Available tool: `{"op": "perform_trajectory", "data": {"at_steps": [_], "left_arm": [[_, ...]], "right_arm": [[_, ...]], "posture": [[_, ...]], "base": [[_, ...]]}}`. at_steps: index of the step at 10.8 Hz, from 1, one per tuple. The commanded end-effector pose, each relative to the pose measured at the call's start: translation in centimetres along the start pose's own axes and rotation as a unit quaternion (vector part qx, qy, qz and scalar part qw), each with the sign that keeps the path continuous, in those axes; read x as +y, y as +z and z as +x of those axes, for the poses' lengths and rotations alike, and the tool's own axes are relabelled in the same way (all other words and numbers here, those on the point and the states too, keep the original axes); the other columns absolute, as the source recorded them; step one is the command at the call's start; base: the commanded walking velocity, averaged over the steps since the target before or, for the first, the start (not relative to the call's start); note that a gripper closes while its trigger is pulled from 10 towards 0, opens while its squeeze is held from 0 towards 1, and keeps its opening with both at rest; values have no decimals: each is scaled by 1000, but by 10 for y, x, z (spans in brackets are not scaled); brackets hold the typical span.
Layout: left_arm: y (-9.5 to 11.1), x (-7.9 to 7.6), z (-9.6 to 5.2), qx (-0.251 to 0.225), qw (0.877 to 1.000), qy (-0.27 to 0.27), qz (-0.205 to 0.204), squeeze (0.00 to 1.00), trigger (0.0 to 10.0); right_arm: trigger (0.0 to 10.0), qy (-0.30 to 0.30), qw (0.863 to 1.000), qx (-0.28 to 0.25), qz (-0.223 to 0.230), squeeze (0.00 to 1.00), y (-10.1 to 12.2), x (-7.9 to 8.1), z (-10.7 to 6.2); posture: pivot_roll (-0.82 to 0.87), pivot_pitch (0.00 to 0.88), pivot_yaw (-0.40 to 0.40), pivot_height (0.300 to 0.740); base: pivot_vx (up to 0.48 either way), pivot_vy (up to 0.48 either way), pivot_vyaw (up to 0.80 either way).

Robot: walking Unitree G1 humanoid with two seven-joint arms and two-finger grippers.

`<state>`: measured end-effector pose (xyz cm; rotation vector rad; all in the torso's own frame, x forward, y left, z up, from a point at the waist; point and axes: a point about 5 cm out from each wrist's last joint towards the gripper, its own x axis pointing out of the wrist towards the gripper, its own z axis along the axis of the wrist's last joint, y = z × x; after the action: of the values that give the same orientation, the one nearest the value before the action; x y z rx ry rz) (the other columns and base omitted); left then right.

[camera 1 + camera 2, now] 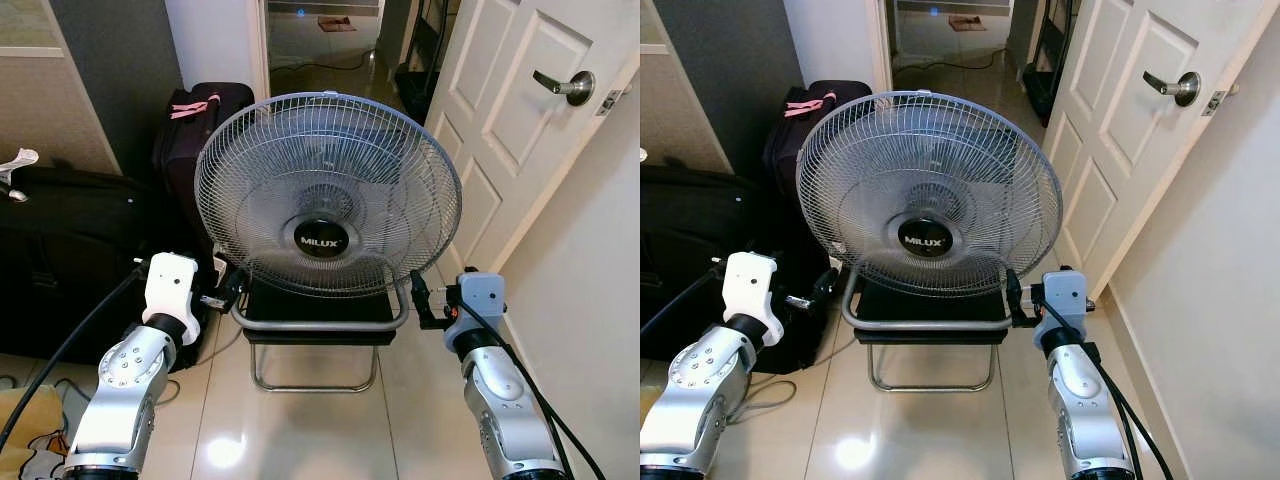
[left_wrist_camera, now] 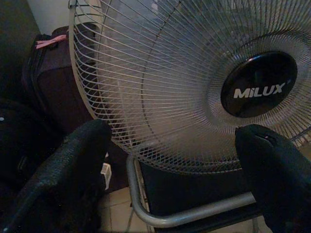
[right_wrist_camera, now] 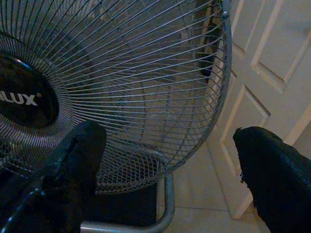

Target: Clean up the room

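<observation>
I have a large round grey wire-grille fan with a black MILUX hub (image 1: 328, 195) dead ahead at 12 o'clock, standing on a black-topped stool on a bent chrome tube frame (image 1: 318, 322). A white panelled door (image 1: 510, 120) stands at 2 o'clock; a dark maroon suitcase with a pink tag (image 1: 195, 125) sits behind the fan at 10 o'clock, and a black soft bag (image 1: 60, 250) at 9 o'clock.

The left end effector (image 1: 228, 291) sits just beside the frame's left bend, fingers spread, holding nothing. The right end effector (image 1: 1014, 296) is at the frame's right bend, also spread and empty.

Assessment: the fan looks bulky and top-heavy, moderately weighty. The thin grille wires would likely flex or dent and offer poor purchase. The stiff tube frame is the sound hold, taken at both bends together; its polished metal may slip, so a firm, level pinch is advised.
</observation>
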<state>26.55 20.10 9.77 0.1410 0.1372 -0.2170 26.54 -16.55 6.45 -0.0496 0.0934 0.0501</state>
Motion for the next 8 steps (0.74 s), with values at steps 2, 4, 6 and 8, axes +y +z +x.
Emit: {"op": "perform_trajectory", "data": {"at_steps": [2,4,6,8], "left_arm": [[-12,-12,-2,76,993,90,-20,0,10000],[-12,-12,-2,76,993,90,-20,0,10000],[-12,-12,-2,76,993,90,-20,0,10000],[-12,-12,-2,76,993,90,-20,0,10000]], "right_arm": [[10000,-23,997,73,5,0,-3,-16,-13],[10000,-23,997,73,5,0,-3,-16,-13],[10000,-23,997,73,5,0,-3,-16,-13],[10000,-23,997,73,5,0,-3,-16,-13]], "posture": [[-9,0,-36,740],[-9,0,-36,740],[-9,0,-36,740],[-9,0,-36,740]], "base": [[0,0,0],[0,0,0],[0,0,0],[0,0,0]]}}
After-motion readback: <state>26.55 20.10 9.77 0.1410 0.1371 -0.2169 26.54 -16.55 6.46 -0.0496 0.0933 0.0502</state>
